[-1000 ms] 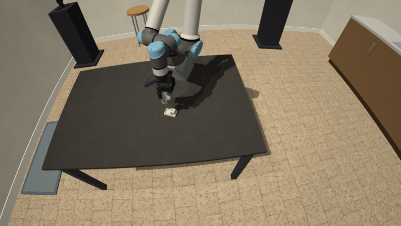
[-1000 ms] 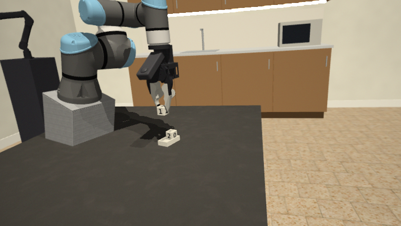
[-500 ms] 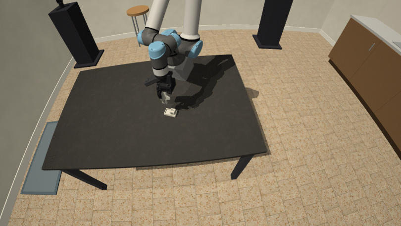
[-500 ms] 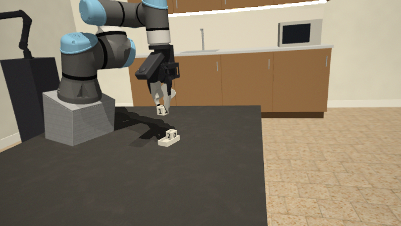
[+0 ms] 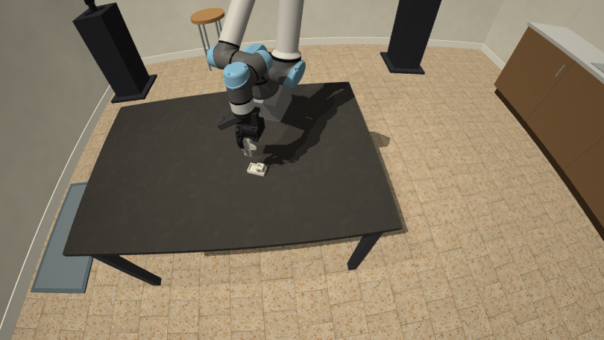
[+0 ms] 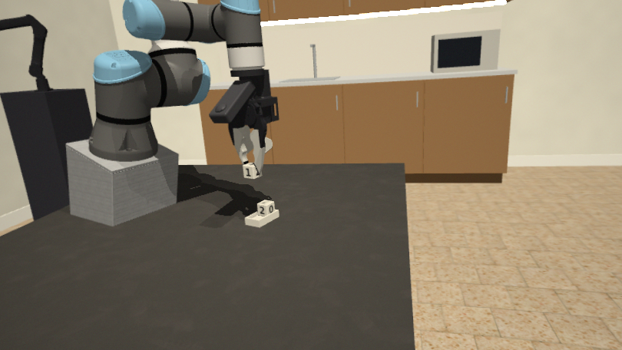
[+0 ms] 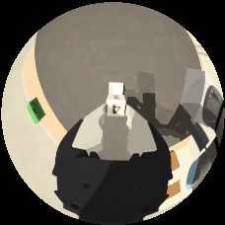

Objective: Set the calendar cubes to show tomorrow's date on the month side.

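Note:
My gripper [image 6: 251, 167] hangs above the dark table, shut on a white date cube [image 6: 249, 172]. The cube's side facing the exterior camera shows a 1. In the wrist view the held cube [image 7: 116, 106] shows a 4 on the face toward the camera. The white calendar tray [image 6: 261, 218] lies on the table below and a little in front of the gripper. One cube [image 6: 266, 208] sits in the tray, with a 2 and a 0 on its two visible sides. From the top view the gripper [image 5: 248, 148] is just behind the tray [image 5: 254, 169]. The month's name is too small to read.
The arm's grey block base [image 6: 121, 182] stands on the table behind and left of the tray. The table's right edge [image 6: 406, 243] drops to a tiled floor. Kitchen cabinets [image 6: 382, 121] stand behind the table.

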Available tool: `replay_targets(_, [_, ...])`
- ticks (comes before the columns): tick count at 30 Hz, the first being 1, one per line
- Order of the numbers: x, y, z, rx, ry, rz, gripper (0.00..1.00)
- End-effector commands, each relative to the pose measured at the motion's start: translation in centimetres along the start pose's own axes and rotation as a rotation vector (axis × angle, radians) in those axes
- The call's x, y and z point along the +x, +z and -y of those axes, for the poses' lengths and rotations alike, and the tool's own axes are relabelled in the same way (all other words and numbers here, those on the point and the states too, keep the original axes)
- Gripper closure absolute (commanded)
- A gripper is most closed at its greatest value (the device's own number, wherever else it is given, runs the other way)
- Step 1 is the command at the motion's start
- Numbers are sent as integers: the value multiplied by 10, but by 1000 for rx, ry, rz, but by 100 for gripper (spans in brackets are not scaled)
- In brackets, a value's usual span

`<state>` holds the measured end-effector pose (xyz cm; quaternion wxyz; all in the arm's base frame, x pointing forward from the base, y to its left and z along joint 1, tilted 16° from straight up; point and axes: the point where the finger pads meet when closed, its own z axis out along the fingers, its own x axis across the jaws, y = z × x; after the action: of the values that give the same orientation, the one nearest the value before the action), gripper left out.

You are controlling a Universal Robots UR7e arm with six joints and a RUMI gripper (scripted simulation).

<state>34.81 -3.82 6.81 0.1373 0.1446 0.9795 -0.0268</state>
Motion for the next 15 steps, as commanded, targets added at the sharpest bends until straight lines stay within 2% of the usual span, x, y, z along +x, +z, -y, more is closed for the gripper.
replay_targets(1, [0,0,0,0,0,1,90])
replay_targets(8, [0,5,0,1,0,0,90])
replay_targets(15, [-1,25,0,1,0,0,90])
